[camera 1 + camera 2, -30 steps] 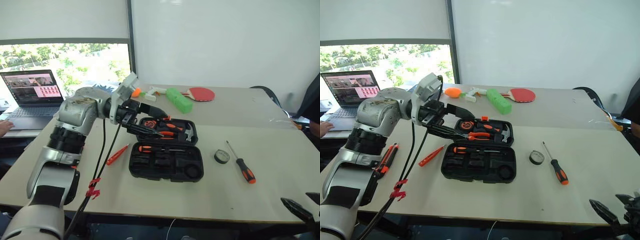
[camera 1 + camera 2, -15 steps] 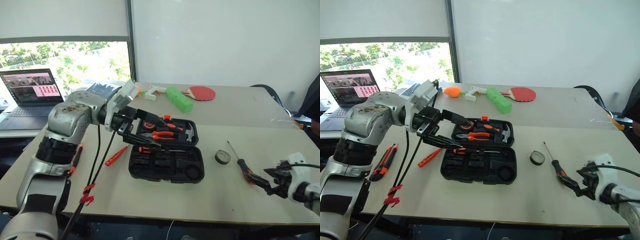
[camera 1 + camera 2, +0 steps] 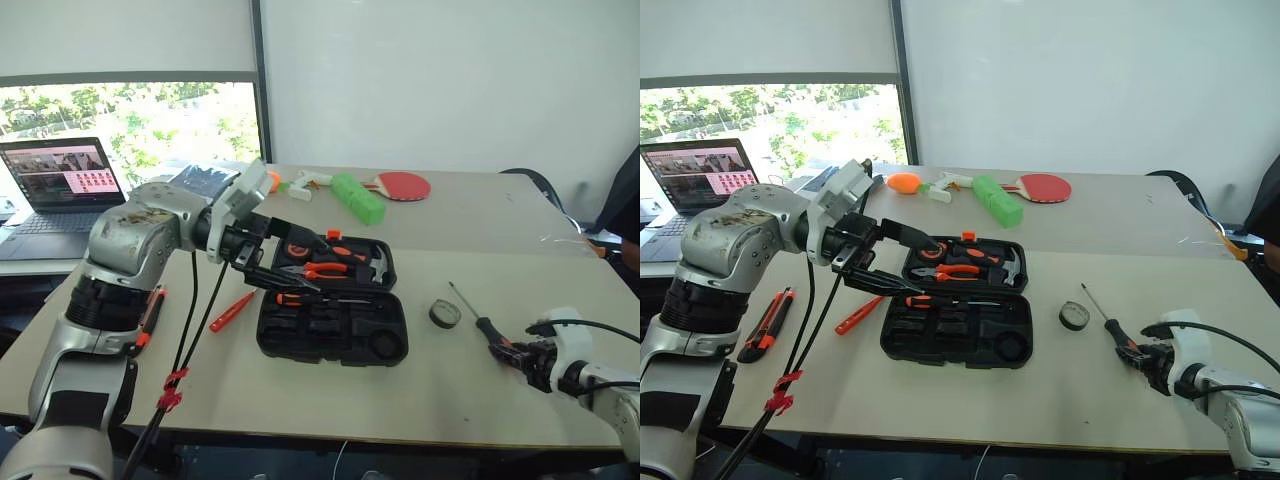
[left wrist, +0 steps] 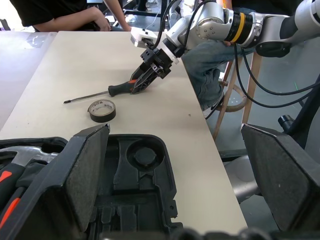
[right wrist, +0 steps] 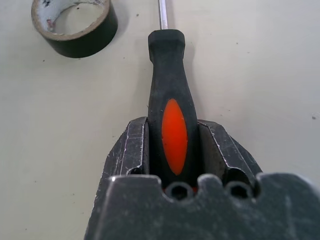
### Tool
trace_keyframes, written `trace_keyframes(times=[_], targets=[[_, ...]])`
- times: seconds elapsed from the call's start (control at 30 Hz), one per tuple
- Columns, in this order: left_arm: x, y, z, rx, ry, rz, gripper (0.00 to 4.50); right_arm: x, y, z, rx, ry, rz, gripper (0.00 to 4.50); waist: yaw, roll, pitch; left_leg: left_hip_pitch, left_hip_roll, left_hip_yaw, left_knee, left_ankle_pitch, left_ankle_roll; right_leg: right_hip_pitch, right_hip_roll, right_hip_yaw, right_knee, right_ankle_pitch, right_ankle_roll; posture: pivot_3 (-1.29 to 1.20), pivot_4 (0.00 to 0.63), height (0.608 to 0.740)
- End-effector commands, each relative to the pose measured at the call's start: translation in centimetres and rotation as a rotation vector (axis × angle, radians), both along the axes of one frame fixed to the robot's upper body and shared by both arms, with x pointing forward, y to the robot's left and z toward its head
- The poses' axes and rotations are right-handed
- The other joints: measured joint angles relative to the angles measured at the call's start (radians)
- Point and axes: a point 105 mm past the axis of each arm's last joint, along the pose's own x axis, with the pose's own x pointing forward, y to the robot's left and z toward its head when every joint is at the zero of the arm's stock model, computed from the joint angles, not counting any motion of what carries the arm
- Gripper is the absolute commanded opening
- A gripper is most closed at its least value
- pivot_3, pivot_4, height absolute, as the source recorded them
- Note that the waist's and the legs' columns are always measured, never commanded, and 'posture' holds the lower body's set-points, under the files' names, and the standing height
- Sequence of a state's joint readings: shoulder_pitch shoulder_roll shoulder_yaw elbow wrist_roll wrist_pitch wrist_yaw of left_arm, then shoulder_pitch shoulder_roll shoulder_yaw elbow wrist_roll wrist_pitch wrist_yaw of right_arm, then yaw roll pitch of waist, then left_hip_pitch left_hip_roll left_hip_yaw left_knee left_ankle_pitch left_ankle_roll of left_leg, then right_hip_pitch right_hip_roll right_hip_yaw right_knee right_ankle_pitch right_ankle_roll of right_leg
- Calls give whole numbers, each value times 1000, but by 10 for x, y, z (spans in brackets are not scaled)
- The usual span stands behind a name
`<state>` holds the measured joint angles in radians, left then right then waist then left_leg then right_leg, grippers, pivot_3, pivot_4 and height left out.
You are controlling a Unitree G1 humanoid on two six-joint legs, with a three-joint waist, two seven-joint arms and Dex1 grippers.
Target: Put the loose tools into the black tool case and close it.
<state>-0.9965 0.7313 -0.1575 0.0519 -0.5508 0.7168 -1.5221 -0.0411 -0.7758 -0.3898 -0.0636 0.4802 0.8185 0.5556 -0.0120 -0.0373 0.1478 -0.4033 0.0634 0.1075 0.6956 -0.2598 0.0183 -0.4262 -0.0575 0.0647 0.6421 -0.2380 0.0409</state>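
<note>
Lower right of the frame, our right tool point(image 5: 175, 150) clamps the black-orange screwdriver point(image 5: 172, 100) on the desk point(image 3: 300, 400); our left tool point(image 3: 902, 262) hangs wide open, empty, over the black tool case point(image 3: 956, 328).

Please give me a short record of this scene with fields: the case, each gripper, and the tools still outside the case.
case: black tool case open on table, some tools inside
right gripper: shut on black-orange screwdriver lying on table
left gripper: open, above the case
loose: tape roll, small orange screwdriver, utility knife
</note>
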Motion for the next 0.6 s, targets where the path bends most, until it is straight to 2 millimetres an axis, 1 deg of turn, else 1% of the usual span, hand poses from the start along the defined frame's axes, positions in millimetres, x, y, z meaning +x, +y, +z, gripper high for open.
trace_keyframes(times=[0.03, 0.07, 0.1, 0.17, 0.27, 0.37, 0.43, 0.5, 0.53, 0.6], targets=[[2, 12, 6, 6, -65, 43, 4500, 11, 18, 78, -24, -229, 145, 1023, -3, 1, 1, 0, 0, 0, 0, 0, 0, 0, 0, 0, 0, 0, 0, 0, 150, 736], [3, 14, 4, 14, -69, 51, 4500, 12, 30, 88, -27, -243, 213, 1023, -6, 2, 2, 0, 0, 0, 0, 0, 0, 0, 0, 1, 0, 0, 0, 0, 150, 736], [4, 17, 2, 24, -70, 60, 4500, 12, 48, 97, -46, -249, 318, 1023, -9, 3, 2, 0, 0, 0, 0, 0, 0, -1, 0, 2, 0, 0, 0, 0, 150, 736], [4, 21, -2, 43, -79, 68, 4500, 12, 81, 107, -101, -252, 509, 1023, -13, 3, 2, 1, 1, 0, 0, 0, 0, -1, 2, 2, 1, 0, 0, 0, 150, 736], [5, 29, -5, 67, -87, 91, 4500, 15, 118, 111, -134, -235, 718, 1023, -15, 2, 2, 3, 2, 0, -2, 0, 0, 0, 3, 2, 1, 0, -1, 0, 150, 736], [5, 43, -8, 93, -88, 138, 4500, 19, 154, 107, -181, -209, 921, 1023, -10, 2, 2, 2, 2, 0, -1, 0, 0, -1, 3, 2, 1, 0, -1, 0, 150, 736], [4, 49, -9, 101, -84, 158, 4500, 23, 167, 103, -216, -196, 995, 1023, -7, 2, 2, -1, 2, 0, -1, 0, 0, -4, 3, 2, 1, 0, -1, 0, 150, 736], [0, 57, -11, 116, -76, 182, 4500, 32, 176, 93, -280, -176, 1060, 1023, -2, 2, 2, -5, 2, 1, 0, 0, 0, -9, 3, 2, 1, 0, -1, 0, 150, 736], [-3, 61, -12, 125, -73, 196, 4500, 39, 178, 84, -322, -163, 1083, 1023, 0, 2, 2, -7, 2, 1, 1, 0, 0, -11, 2, 2, 3, 0, -1, 0, 150, 736], [-7, 65, -13, 130, -71, 212, 4500, 47, 178, 75, -370, -145, 1107, 1023, 5, 1, 2, -11, 2, 2, 1, 0, 0, -14, 2, 2, 4, 0, -1, 0, 150, 736]])
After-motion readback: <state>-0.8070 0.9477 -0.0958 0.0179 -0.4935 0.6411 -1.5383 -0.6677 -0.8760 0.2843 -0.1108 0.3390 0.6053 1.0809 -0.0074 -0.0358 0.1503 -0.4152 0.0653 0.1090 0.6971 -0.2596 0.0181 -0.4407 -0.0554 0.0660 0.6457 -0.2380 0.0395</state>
